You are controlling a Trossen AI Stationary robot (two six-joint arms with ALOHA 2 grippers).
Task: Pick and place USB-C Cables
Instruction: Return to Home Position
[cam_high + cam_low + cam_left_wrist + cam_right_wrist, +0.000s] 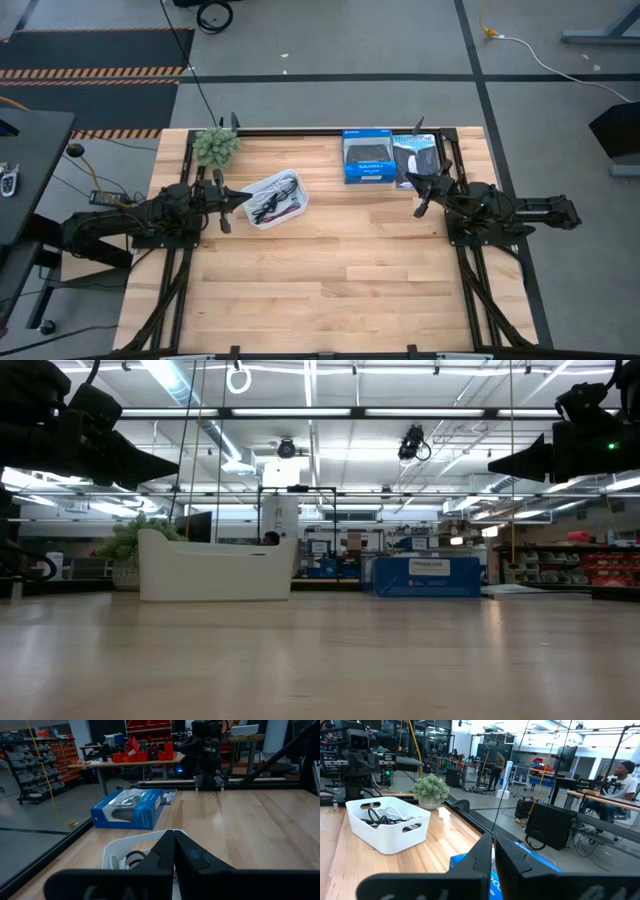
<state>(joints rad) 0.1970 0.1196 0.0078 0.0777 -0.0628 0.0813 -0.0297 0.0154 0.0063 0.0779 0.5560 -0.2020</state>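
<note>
- From overhead I see the white bin [303, 192] on the far left part of the table, with the USB-C cables [275, 205] tangled inside it; black, dark red and pale strands show there.
- The left gripper [232, 200] hovers just left of the bin, pointing at it. Its own wrist camera shows the fingers [162, 852] pressed together with nothing between them.
- That left wrist camera catches only the bin's far rim, one black loop [132, 857] and some white cable. The cables are mostly hidden behind the fingers.
- The right gripper [428, 192] sits at the far right, well apart from the bin and beside a blue box and a flat package. It is clenched as well and holds nothing [493, 839].
- The right wrist camera looks across the table into the bin [390, 840] and shows black and pale cables [385, 815] lying loose in it. A small potted plant [431, 789] stands just behind the bin.
- The table-level camera shows only the bin's outer wall [215, 570]; the cables are hidden from it. Both grippers [165, 463] [500, 463] hang high above the tabletop.
- A person [620, 782] sits in the room beyond the table, seen only from the right wrist.
</note>
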